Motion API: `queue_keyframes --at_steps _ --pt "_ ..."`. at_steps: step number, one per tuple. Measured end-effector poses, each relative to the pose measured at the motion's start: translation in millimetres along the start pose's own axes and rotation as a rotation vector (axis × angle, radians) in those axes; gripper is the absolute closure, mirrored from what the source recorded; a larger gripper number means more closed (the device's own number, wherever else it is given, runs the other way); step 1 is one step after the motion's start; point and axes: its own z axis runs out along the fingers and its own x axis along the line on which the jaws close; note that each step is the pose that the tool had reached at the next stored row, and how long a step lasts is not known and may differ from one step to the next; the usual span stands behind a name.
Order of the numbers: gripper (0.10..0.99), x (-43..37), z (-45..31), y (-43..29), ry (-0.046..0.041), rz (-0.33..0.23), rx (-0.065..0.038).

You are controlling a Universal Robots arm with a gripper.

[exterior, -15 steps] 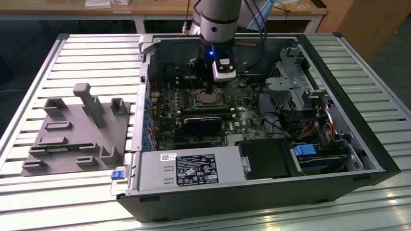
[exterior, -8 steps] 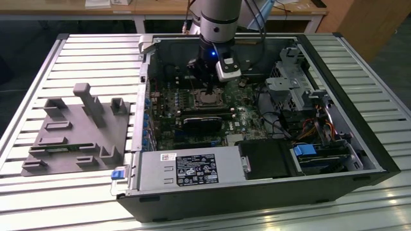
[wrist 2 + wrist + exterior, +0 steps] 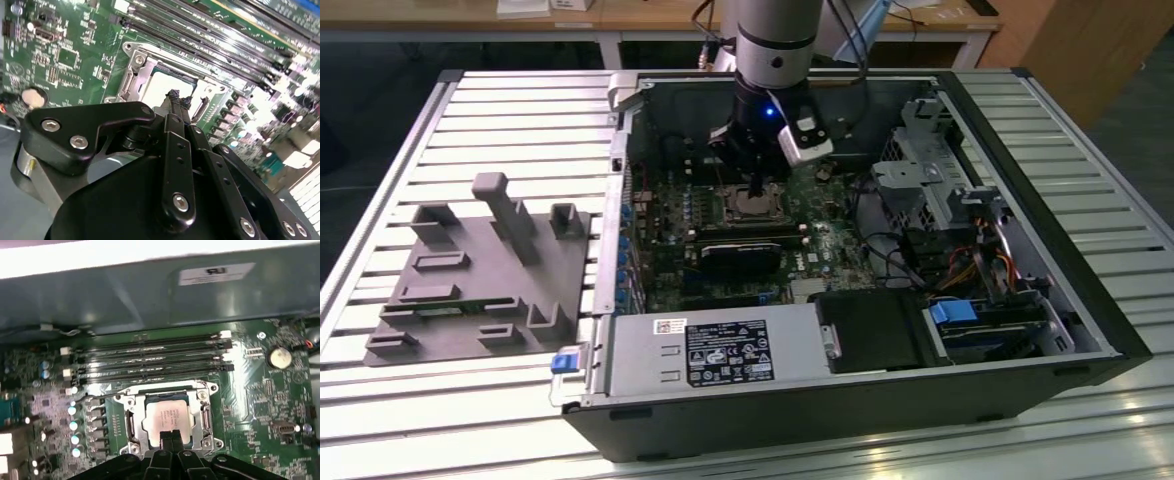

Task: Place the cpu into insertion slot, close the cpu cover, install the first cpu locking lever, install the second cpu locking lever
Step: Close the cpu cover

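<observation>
There is one arm with one gripper (image 3: pixel 754 193), one cpu (image 3: pixel 167 415), one insertion slot (image 3: pixel 740 210) and one cpu cover (image 3: pixel 204 416). In the first wrist view I also count four long memory slots (image 3: pixel 150 357) side by side and one round coin battery (image 3: pixel 279 357).

In the exterior view the arm comes down from the upper centre of the frame, and the gripper stands over the insertion slot in the upper middle part of the motherboard. In both wrist views the two black fingertips (image 3: pixel 170 439) are pressed together with nothing between them. They point at the edge of the cpu, at the side away from the memory slots. I cannot tell if they touch the metal.

The cpu lies flat inside the insertion slot, with its shiny top facing up. The cpu cover seems to lie down flat around it, so that the chip top shows through the window of the frame. How the locking levers stand I cannot tell.

One open computer case (image 3: pixel 921 400) lies on a slatted table (image 3: pixel 520 110). Inside it are the motherboard, one black card (image 3: pixel 740 255) just below the insertion slot in the frame, and one silver power supply (image 3: pixel 707 345) along the lower wall. One grey fixture (image 3: pixel 480 270) lies on the table at the exterior view's left, apart from the case.
</observation>
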Motion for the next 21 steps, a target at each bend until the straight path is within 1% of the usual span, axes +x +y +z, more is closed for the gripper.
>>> queue_keyframes --at_steps 3,4,8,12,13,14,15,16,18,19,21 --pt "0.980 0.0 0.0 0.0 0.0011 -0.056 0.001" --pt "0.980 0.0 0.0 0.0 0.0011 -0.062 0.001" --pt "0.980 0.1 -0.6 0.0 0.0015 -0.064 0.000" --pt "0.980 0.2 -4.2 0.1 0.0016 -0.064 -0.007" --pt "0.980 0.2 -4.9 0.1 0.0012 -0.064 -0.009" --pt "0.980 0.3 -5.2 0.1 -0.0012 -0.064 -0.012" --pt "0.980 0.5 -5.2 0.0 -0.0090 -0.064 -0.013" --pt "0.980 0.6 -5.2 0.0 -0.0185 -0.065 -0.014" --pt "0.980 0.9 -5.1 0.0 -0.0469 -0.065 -0.016" --pt "0.980 1.0 -4.9 0.0 -0.0534 -0.066 -0.017" --pt "0.980 1.0 -4.9 0.0 -0.0539 -0.066 -0.017"
